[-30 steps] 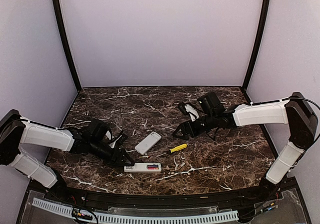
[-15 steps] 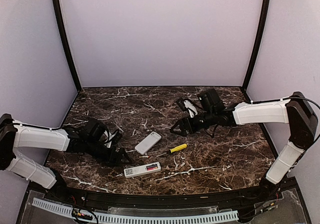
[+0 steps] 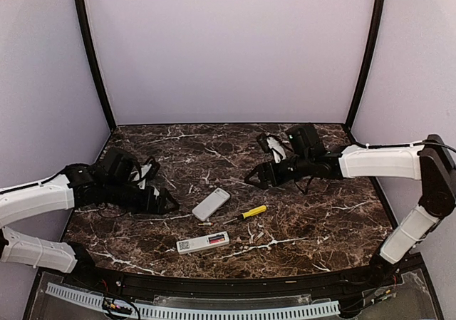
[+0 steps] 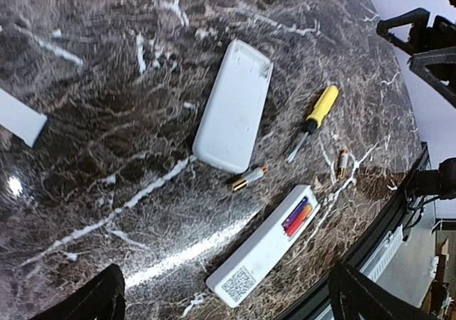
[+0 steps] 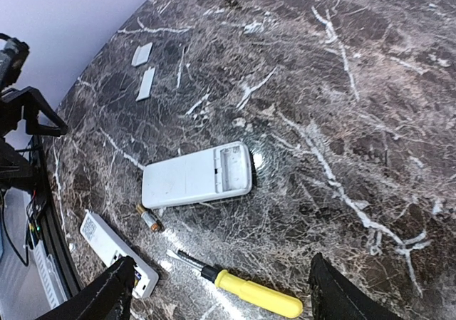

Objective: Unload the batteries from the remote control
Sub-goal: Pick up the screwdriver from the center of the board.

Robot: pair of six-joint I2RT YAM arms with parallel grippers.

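Marble table: left gripper sees two loose batteries ahead, right gripper one; two remotes; both grippers spread, empty.

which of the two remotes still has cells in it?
The narrow remote with the QR label: reddish and purple batteries sit in its open bay. The wider remote shows an empty bay.

I'm looking over dark brown white-veined marble tabletop. Wide white plastic remote is lying face down mid-table, bay open. Small brownish cylindrical battery is resting just beside its near end. Second small battery is lying near tip of yellow-handled screwdriver. Slim white remote is sitting by front edge, coloured cells showing in its open bay. Two flat white covers are lying near each other at left.
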